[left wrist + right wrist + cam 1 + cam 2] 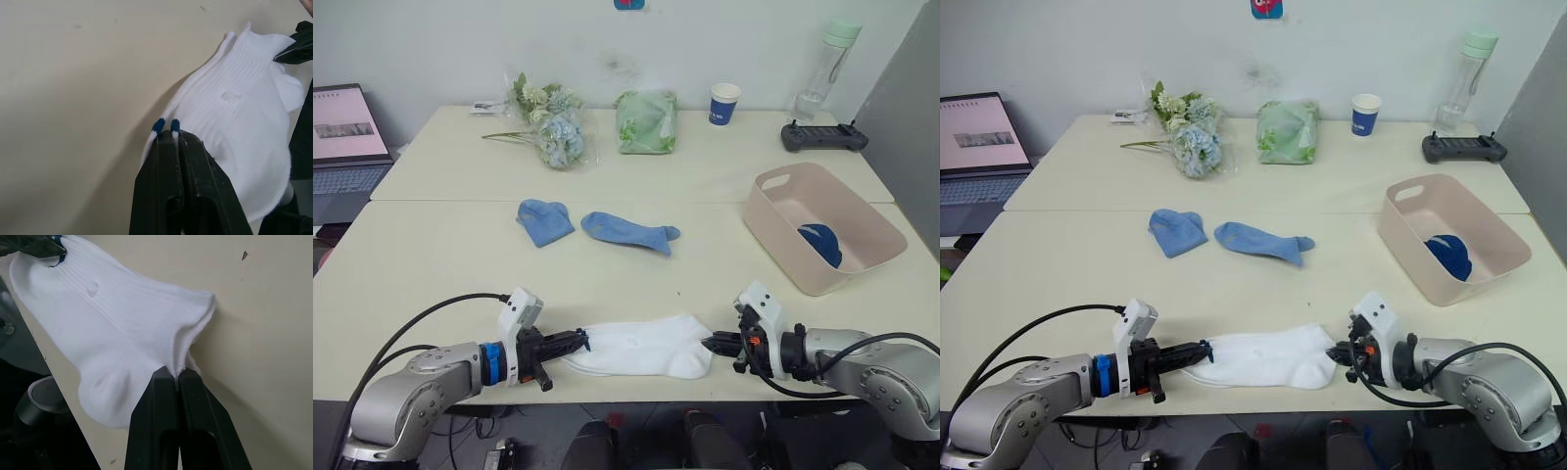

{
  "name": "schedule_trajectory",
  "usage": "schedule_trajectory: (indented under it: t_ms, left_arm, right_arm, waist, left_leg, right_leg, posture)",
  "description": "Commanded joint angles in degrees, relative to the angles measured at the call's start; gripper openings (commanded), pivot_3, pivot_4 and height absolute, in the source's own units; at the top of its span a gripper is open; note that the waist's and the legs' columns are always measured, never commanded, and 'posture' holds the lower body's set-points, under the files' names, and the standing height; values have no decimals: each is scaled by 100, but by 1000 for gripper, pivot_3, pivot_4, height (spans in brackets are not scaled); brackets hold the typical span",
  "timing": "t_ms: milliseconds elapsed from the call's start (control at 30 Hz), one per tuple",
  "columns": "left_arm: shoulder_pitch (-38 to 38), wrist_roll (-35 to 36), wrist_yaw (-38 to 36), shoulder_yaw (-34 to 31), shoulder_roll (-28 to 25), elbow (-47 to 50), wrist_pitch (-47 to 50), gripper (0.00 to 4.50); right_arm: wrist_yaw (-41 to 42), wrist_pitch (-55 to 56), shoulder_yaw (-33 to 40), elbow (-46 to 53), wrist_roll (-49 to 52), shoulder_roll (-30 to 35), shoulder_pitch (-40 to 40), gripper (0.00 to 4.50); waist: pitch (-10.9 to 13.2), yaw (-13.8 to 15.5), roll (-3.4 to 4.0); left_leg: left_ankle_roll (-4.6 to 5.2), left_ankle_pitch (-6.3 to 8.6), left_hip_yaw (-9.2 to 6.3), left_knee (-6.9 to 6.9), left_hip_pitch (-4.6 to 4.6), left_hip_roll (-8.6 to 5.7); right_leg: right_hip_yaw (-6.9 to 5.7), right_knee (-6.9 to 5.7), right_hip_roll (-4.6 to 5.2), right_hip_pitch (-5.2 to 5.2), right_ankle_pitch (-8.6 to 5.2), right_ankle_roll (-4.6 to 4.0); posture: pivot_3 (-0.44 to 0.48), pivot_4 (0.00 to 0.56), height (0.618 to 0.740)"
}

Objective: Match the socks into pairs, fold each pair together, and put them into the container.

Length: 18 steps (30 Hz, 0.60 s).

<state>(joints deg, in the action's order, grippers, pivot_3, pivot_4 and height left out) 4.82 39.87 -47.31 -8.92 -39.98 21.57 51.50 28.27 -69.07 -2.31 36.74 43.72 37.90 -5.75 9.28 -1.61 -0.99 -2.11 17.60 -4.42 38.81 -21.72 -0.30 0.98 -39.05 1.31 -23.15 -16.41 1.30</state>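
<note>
1. The left gripper point(579, 342) is pinched tight on one end of the white socks point(641, 346); in its wrist view the two black fingers point(171, 147) are pressed together on the fabric edge, where two small blue marks show
2. The right gripper point(713, 344) is clamped on the opposite end of the same white socks, its fingers point(168, 396) closed on the bunched cuff edge
3. The white socks lie flat between the two grippers at the near edge of the table point(440, 264), one seemingly stacked on the other
4. Farther back, mid-table, two light blue socks point(628, 231) lie apart from each other: one crumpled on the left, one stretched out just to its right
5. The container point(773, 211) sits on the right side of the table, well apart from the white socks, with a dark navy bundle point(821, 244) inside it
6. Along the far edge stand a bouquet point(551, 122), a green bag point(646, 121), a blue paper cup point(724, 103), a bottle point(829, 67) and a black controller point(822, 136); a laptop point(347, 137) sits off to the left
</note>
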Motion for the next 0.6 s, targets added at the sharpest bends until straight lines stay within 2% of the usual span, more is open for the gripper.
schedule_trajectory:
  t_ms: [33,67,133,233,333,433,500,533,600]
  left_arm:
    - [-221,17,-14,-17,-38,-20,-108,24]
    - [-240,26,-13,-3,-40,-15,-98,24]
    - [-344,155,20,-57,63,-14,-69,0]
    - [-321,19,-143,17,-76,193,-347,632]
    - [-183,-49,-113,-96,-145,305,-473,1575]
    - [-107,-9,-104,-542,-264,307,-646,2577]
    - [-141,46,-372,-730,-491,348,-779,3193]
    - [-224,38,-462,-739,-610,384,-820,3198]
    - [-518,80,-688,-602,-777,495,-926,3198]
  right_arm:
    - [-79,69,36,2,-47,-66,-141,0]
    - [-76,60,36,-2,-45,-69,-149,0]
    - [-153,83,77,-4,-80,-106,-165,480]
    - [-127,129,146,106,-67,-65,-226,1371]
    - [-114,122,266,180,-52,2,-291,2450]
    - [-25,277,476,387,-89,219,-410,3549]
    - [155,495,575,515,-24,339,-577,4243]
    - [258,603,591,581,50,346,-677,4479]
    - [326,775,449,678,86,243,-912,4479]
  waist:
    - [0,0,0]
    - [0,0,0]
    - [0,0,0]
    - [0,-6,0]
    - [0,-3,0]
    - [1,-6,1]
    - [2,-5,1]
    - [2,-5,1]
    - [2,-3,1]
  left_leg:
    - [0,0,-1,0,0,0]
    - [0,0,0,0,0,-1]
    - [0,0,2,0,-1,-1]
    - [0,0,1,0,-2,0]
    - [0,0,0,0,-1,0]
    - [0,0,1,-1,-2,0]
    - [0,0,-2,0,-2,1]
    - [0,0,-2,0,-2,2]
    - [0,0,-1,-1,1,2]
  right_leg:
    - [0,0,0,0,0,0]
    - [0,0,0,0,0,0]
    - [1,2,0,0,0,0]
    - [2,2,0,-1,0,0]
    - [1,1,1,-1,0,0]
    - [2,2,1,-2,0,0]
    - [-2,1,1,-2,0,0]
    - [-2,1,0,-2,0,0]
    - [-3,1,-3,-1,0,0]
  posture:
    - [0,150,740]
    - [0,150,740]
    - [0,150,740]
    - [0,150,740]
    - [0,150,740]
    - [0,150,740]
    - [0,150,740]
    - [0,150,740]
    - [0,150,740]
